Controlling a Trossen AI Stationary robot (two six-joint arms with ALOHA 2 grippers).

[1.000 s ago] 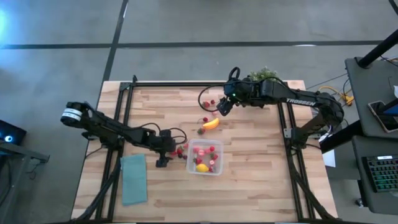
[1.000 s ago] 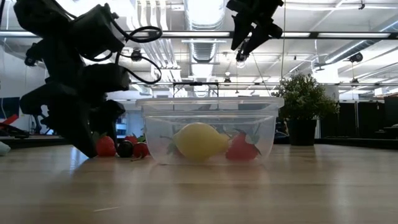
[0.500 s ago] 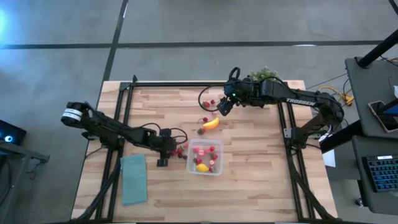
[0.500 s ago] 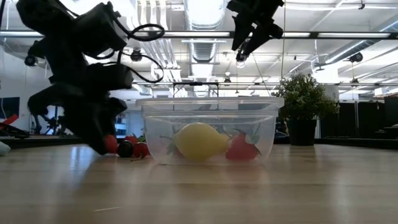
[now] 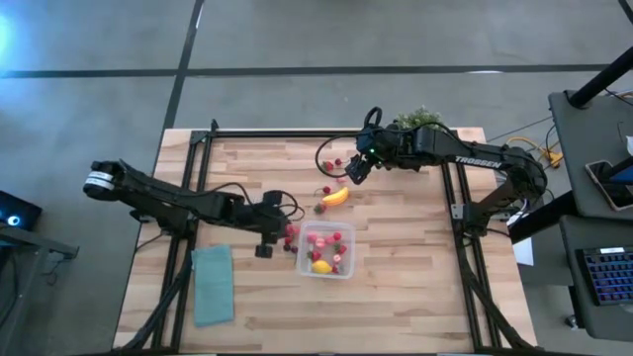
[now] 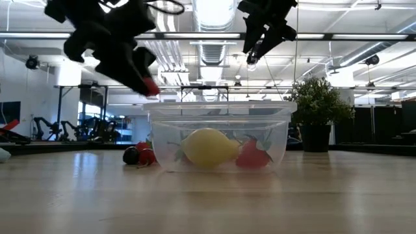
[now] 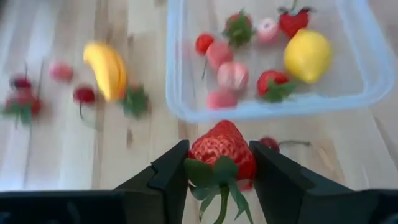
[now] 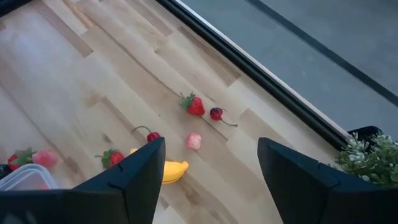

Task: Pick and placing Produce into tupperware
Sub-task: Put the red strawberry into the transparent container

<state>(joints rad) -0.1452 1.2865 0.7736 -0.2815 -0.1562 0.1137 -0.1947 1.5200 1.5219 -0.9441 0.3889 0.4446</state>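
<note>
Left gripper (image 7: 219, 163): closed on a strawberry (image 7: 222, 151), leaf end pointing back toward the wrist; raised above the table (image 5: 396, 297).
Tub (image 5: 326, 249): clear, near the table's middle, already holding a lemon (image 7: 307, 55) and several red and pink berries.
Key relation: the tub lies straight ahead of the left gripper, its near wall just beyond the fingertips; in the low view the held berry (image 6: 150, 85) sits above rim height, just outside the tub's (image 6: 219, 135) left wall.
Next move, as I judge it: a short forward carry over the rim, then release.
Right gripper (image 8: 210, 180): fingers wide apart, empty, hovering high over the far side of the table.
Loose fruit: banana (image 5: 336, 196) and cherries between the two arms, nearer the right one.
</note>
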